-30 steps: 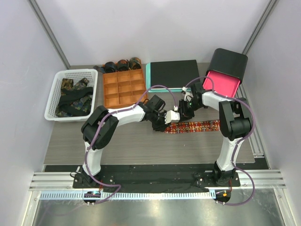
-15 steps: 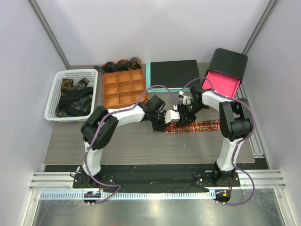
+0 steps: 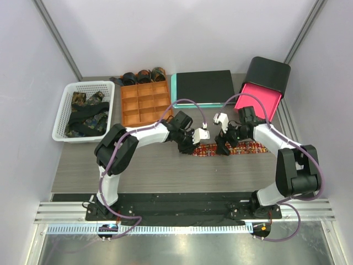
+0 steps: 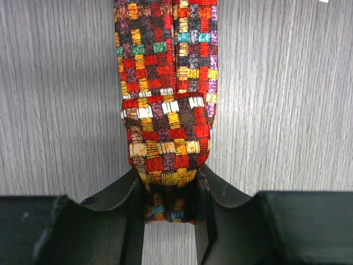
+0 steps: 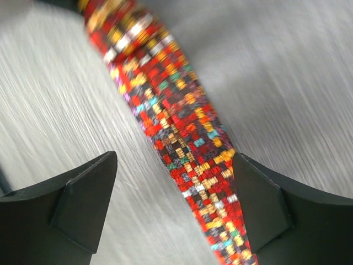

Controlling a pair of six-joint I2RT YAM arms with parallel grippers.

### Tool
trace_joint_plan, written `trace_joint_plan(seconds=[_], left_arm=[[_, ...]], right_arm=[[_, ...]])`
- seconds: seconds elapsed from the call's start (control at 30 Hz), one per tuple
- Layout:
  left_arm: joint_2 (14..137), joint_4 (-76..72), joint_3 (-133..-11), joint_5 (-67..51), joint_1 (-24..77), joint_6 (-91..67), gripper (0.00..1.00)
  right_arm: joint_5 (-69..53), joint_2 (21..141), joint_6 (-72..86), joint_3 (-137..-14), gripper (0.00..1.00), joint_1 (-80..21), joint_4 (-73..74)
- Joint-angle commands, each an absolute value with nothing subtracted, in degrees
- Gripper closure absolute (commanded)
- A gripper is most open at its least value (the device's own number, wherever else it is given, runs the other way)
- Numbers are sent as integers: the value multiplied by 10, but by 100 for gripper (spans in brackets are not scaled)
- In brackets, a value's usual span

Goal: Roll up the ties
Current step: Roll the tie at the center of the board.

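The left fingers (image 4: 117, 205) clamp the rolled end of the red check tie (image 4: 165, 138), stretched flat from the middle of the surface (image 3: 165, 171) toward its right edge, the right fingers (image 5: 83, 200) spread apart over it.

The red-orange check tie (image 3: 248, 147) is stretched flat at frame centre, its left end rolled; three dark rolled ties (image 3: 143, 75) are set at upper left.

One checked tie (image 3: 253, 147), three rolled ties (image 3: 144, 75), one basket (image 3: 83, 138), one orange tray (image 3: 144, 104).

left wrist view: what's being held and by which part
The left gripper pinches the red checked tie at its folded-over end.
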State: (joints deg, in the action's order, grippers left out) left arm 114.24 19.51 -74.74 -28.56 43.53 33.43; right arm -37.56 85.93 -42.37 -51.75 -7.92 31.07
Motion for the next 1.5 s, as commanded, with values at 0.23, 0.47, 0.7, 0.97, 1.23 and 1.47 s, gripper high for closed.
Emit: trace_joint_plan(seconds=[0.23, 0.47, 0.7, 0.97, 1.23, 1.47], left_arm=[[1150, 255, -741, -276, 422, 341, 76], [1149, 255, -740, -275, 411, 337, 76], [1123, 225, -723, -286, 396, 323, 76], [1073, 183, -676, -323, 378, 356, 76], [1114, 287, -720, -293, 398, 442, 78], [1143, 314, -752, -278, 406, 432, 78]], right_arm=[[-407, 910, -780, -496, 8, -103, 297], [-383, 961, -836, -525, 28, -106, 337], [-371, 958, -865, -520, 59, -109, 345], [-345, 949, -875, -497, 67, -112, 309], [-335, 946, -868, -497, 69, -113, 299], [-364, 875, -769, -511, 30, -92, 321]])
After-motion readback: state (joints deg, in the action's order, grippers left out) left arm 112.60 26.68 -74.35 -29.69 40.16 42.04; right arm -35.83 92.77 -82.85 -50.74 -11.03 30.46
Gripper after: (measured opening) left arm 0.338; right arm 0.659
